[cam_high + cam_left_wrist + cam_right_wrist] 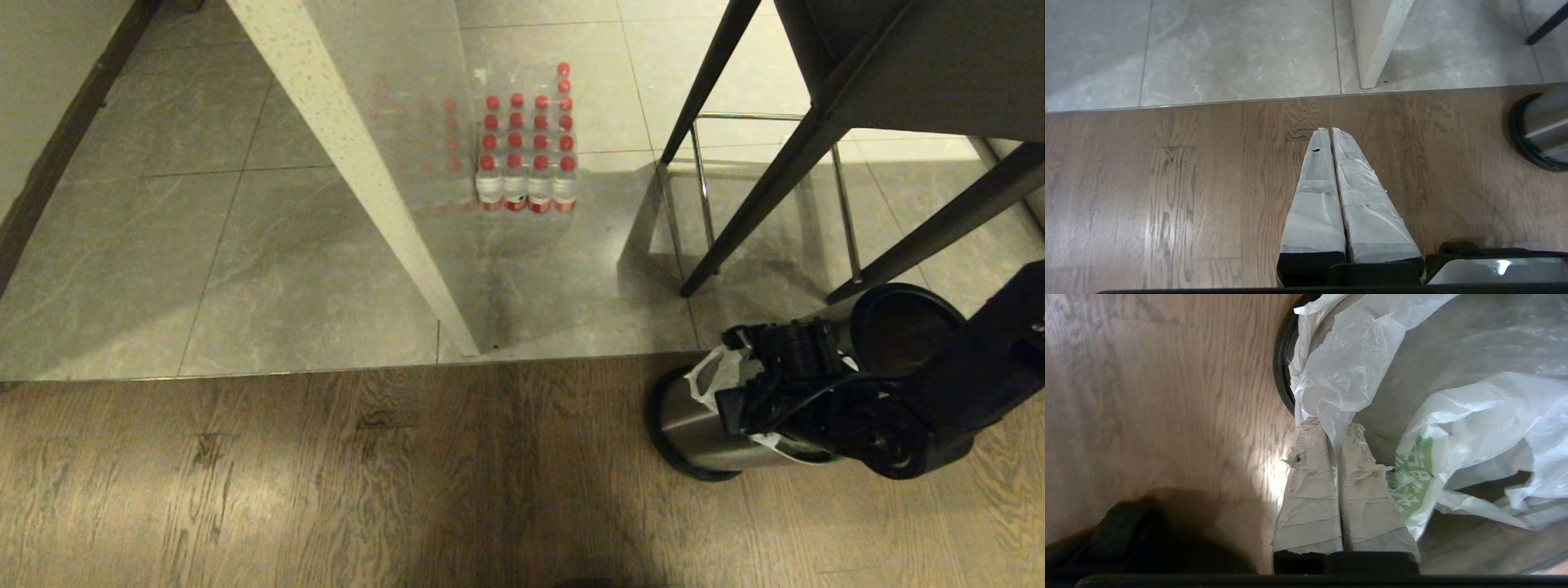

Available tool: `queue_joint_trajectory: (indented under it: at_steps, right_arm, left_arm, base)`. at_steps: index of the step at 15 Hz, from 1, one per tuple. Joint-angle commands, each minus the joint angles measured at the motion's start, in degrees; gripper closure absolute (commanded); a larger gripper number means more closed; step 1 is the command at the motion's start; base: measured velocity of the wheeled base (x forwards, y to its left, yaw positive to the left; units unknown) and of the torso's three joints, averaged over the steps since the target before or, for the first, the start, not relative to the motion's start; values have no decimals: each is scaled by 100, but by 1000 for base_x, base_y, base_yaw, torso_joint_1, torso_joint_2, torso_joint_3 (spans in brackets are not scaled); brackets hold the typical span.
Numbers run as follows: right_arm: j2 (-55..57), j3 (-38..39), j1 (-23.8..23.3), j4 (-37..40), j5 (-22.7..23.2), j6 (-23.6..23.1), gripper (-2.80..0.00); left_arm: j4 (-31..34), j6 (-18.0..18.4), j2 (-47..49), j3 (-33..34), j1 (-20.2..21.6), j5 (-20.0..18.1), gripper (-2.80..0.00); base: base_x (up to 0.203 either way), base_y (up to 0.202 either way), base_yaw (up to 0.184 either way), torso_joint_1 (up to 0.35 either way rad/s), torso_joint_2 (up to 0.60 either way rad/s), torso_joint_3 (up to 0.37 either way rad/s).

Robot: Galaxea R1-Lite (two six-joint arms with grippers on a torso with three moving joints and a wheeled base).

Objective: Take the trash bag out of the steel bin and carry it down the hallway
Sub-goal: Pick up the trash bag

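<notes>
1. Right gripper (1336,430): two tape-wrapped fingers pressed together, pinching a fold of the trash bag's upper edge. In the head view the black arm reaches in from the right and lies across the top of the bin.
2. Trash bag (1355,367): thin, translucent white plastic, heavily crinkled, with a patch of green printing (1412,473) on the side nearest the fingers. It sits in the bin's mouth; a loop of it shows at the rim (709,374) beside the gripper.
3. Steel bin (694,420): small round cylinder of shiny brushed steel with a black rim and black base, standing on the brown wood-plank floor (326,482) close to the edge of the grey marbled tiles (269,269).
4. Left gripper (1331,131): taped fingers closed on nothing, hanging over the wood floor, well apart from the bin.
5. Beyond: black stool legs (767,196) behind the bin; a block of red-capped bottles (527,155) on the tiles.
</notes>
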Motion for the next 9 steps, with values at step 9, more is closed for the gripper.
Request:
queue_joint_trajectory:
  at_steps: [9]
  right_arm:
    - [172,3,56,-170,-1,31,-280]
  left_arm:
    - [2,-4,6,9,0,1,0]
  base:
    - [0,0,0,0,0,0]
